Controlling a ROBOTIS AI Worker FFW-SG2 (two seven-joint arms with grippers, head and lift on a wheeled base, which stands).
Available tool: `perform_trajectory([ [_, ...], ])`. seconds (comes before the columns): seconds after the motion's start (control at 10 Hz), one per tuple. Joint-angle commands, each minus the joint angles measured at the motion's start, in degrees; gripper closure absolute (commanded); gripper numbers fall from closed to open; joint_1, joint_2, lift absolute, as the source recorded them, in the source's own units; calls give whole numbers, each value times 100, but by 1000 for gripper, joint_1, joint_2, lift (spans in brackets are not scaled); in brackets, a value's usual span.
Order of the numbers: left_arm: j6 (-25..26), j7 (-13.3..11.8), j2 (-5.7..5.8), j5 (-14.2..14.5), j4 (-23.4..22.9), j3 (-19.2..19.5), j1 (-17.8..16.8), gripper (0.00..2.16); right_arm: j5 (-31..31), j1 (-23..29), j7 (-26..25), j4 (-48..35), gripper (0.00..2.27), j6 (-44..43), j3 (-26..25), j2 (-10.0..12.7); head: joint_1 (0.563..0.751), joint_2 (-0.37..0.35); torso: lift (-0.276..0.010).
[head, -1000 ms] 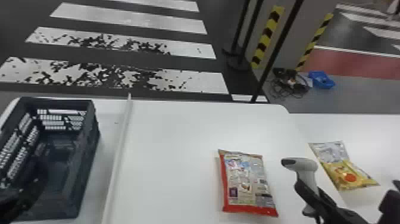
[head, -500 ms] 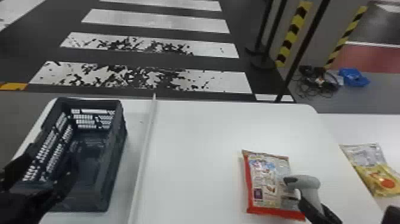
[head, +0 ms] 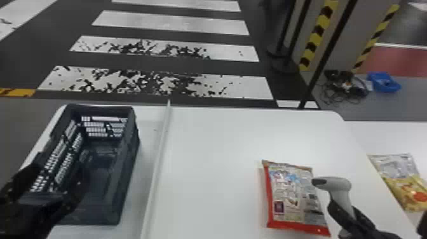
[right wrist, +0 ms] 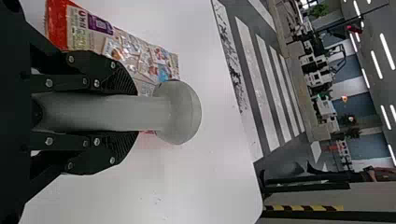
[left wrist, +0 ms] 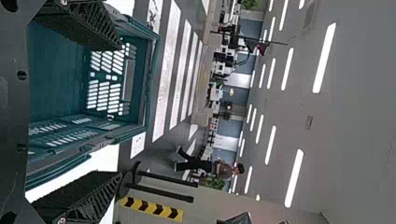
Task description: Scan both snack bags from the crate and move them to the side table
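In the lower left of the head view, the left gripper point(head: 60, 168), with its claw released, 2 black fingers spread well apart in front of the crate's near end; contact with the crate not possible to tell. The same wide gap between the fingers of the left gripper point(left wrist: 119, 109) in the left wrist view. Filling much of the left side of the frame, the dark slotted crate point(head: 128, 159), upright on the white table point(head: 216, 143). Beyond, across the upper left and upper centre, the striped crossing point(head: 178, 87) on the floor.

Just right of the crate, a thin white strip point(head: 158, 159) running lengthwise along the table. Right of centre, toward the bottom, the red-edged snack bag point(head: 289, 197), flat on the table with its printed panel up. At lower right, the right gripper point(head: 343, 206), clenched on the handle of a pale scanner point(head: 338, 184), with the scanner head beside the bag's right edge, pointing left. Between 2 black fingers in the right wrist view, the same handle. In the upper right, a blue tray point(head: 383, 82) beside tangled cables point(head: 346, 85) on the floor. At the right edge, the yellow snack bag point(head: 403, 187), flat on the white side table point(head: 387, 136).
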Motion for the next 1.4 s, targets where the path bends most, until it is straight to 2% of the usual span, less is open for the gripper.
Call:
perform_trajectory([
  [0.0, 0, 5, -11, -18, -4, -9, 8, 39, 160, -463, -24, 349, 2243, -166, -39, -298, 695, -125, -95],
  [0.3, 0, -4, -37, -124, 4, -70, 8, 39, 653, -1509, 20, 2212, 2246, -1150, 374, -1106, 695, -192, -95],
  [0.5, 0, -4, -99, -264, 22, -132, 52, 39, 890, -1984, 73, 3117, 2246, -1484, 717, -1221, 695, -241, -95],
  [0.7, -18, -4, -116, -291, -4, -141, 122, 39, 969, -2318, 126, 3882, 2246, -1871, 963, -1291, 695, -260, -95],
  [1.0, -105, -4, -134, -335, -119, -97, 315, 39, 978, -2564, 266, 4321, 2226, -2082, 1112, -1291, 695, -264, -95],
  [1.1, -193, -4, -152, -335, -145, -62, 377, 39, 960, -2546, 328, 4321, 1774, -2134, 1112, -1291, 695, -261, -95],
  [1.2, -193, -13, -152, -335, -207, -44, 430, 39, 960, -2485, 363, 4312, 414, -2363, 1104, -1300, 695, -258, -95],
  [1.3, -193, -4, -169, -335, -277, -44, 465, 39, 951, -2450, 425, 4286, 39, -2416, 1060, -1308, 695, -254, -95],
])
